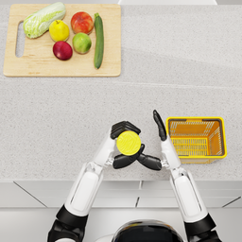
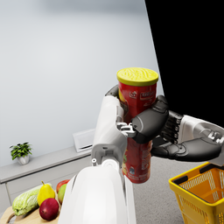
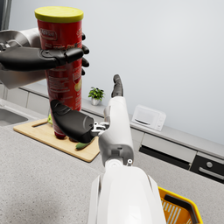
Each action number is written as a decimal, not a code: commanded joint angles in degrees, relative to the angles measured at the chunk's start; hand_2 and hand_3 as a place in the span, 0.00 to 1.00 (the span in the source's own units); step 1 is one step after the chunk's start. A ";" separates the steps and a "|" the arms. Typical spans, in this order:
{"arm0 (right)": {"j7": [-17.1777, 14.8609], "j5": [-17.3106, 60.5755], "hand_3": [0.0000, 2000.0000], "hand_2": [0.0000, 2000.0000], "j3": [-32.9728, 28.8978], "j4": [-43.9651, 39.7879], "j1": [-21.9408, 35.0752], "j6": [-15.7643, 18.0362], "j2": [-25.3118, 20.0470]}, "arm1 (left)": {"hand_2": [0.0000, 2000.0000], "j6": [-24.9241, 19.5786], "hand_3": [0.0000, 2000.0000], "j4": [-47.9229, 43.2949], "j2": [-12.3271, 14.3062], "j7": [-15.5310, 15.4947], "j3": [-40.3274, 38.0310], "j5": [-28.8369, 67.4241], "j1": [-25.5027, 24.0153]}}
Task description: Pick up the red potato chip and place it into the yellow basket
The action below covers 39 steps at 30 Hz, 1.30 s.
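Red chip can [image 2: 139, 127] w/ yellow lid [image 1: 128, 142] is up off the surface [image 1: 56, 118], upright, held just left of the yellow basket [image 1: 196, 137]. Left hand [image 1: 124, 130] wraps the can's upper half, fingers [image 3: 61, 54] curled round the label, firm grip. Right hand [image 1: 153, 142] is mostly spread: thumb [image 3: 72, 121] lies against the can's lower part, other fingers [image 1: 159, 125] stick straight up, apart from the can, btwn it and the basket. Cannot tell if the right hand bears any load; looks like touch only. Basket sits on the surface, right of both hands. Far left: cutting board [image 1: 61, 68] w/ cabbage [image 1: 44, 19], pear [image 1: 59, 30], apples, cucumber [image 1: 99, 40].
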 commanded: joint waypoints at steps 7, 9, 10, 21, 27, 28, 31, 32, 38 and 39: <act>-0.06 0.44 0.00 0.00 2.73 -2.01 3.48 2.28 -2.81 | 1.00 -0.65 1.00 -2.27 0.98 -0.01 8.45 0.26 0.24; -0.01 0.50 0.33 1.00 2.47 -1.77 3.40 8.27 -2.29 | 1.00 -0.95 1.00 -1.96 0.59 0.17 8.23 0.35 0.51; -0.01 0.53 0.49 1.00 2.90 -1.58 3.29 13.77 -1.81 | 1.00 -1.92 1.00 -2.27 0.03 0.07 8.45 0.38 0.36; 0.14 0.52 1.00 1.00 -10.83 -0.47 5.60 11.89 -1.71 | 0.00 1.90 0.00 -10.32 -5.48 0.30 -11.53 0.07 -4.95; -0.04 0.47 1.00 1.00 -31.54 0.63 8.05 12.17 0.12 | 0.00 2.63 0.00 -5.98 -4.09 0.37 -28.40 -0.03 -7.93; -0.04 0.45 1.00 1.00 -33.17 -0.06 7.25 12.30 -0.07 | 0.00 2.67 0.00 -4.90 -4.10 0.37 -28.84 -0.03 -7.88; -10.32 0.42 1.00 1.00 -34.00 -2.80 4.30 12.93 -0.76 | 0.00 2.72 0.00 -2.79 -4.09 0.37 -28.35 -0.05 -7.41; -12.97 0.42 1.00 1.00 -33.43 -4.06 3.73 13.05 -0.80 | 0.00 2.73 0.00 -2.21 -4.05 0.38 -28.01 -0.05 -7.36; -19.19 0.42 0.67 0.00 -31.44 -7.90 1.02 12.44 -1.08 | 0.00 2.75 0.00 -0.80 -3.82 0.38 -27.37 -0.05 -6.87; -19.42 0.42 0.51 0.00 -31.37 -8.09 1.32 10.44 -1.02 | 0.00 2.75 0.00 -0.79 -3.76 0.38 -27.18 -0.05 -7.03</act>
